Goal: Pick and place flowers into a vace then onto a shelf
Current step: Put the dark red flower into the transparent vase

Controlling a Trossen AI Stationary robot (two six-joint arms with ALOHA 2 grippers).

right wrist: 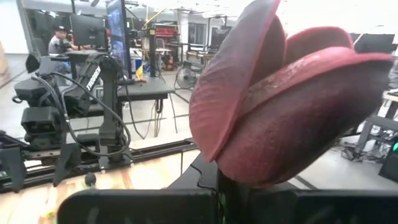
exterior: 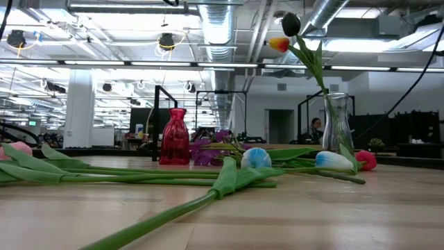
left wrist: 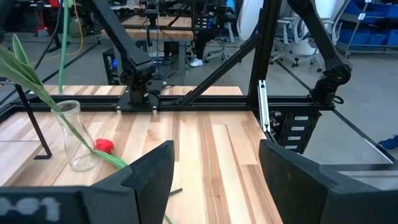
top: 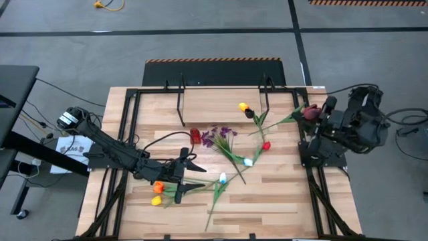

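A clear glass vase (exterior: 336,132) (left wrist: 73,134) stands on the table holding a yellow-red tulip (exterior: 278,44) and a dark tulip (exterior: 291,24). My right gripper (top: 324,109), high over the table's right edge, is shut on a dark maroon tulip (right wrist: 280,93) (top: 311,112). My left gripper (top: 192,175) (left wrist: 214,168) hovers open over the near left, above the stems of an orange tulip (top: 158,187) and a yellow tulip (top: 156,200). White-blue tulips (exterior: 255,158), a red tulip (top: 266,145) and a purple sprig (top: 217,137) lie flat. The shelf (top: 221,100) stands at the far edge. My right gripper pinches the maroon tulip's stem (right wrist: 222,186) just under the blossom, between its two fingers. The fingers point about level and the blossom stands right above them. The flower is lifted clear of the table; in the high view its green stem (top: 281,120) runs toward the table's middle.
A red vase (top: 195,136) (exterior: 175,137) stands left of the purple sprig. Black frame rails (top: 127,120) border the table's left and right sides, and the shelf's black legs (top: 180,100) stand on the far part. Bare planks (top: 281,194) lie at the near right.
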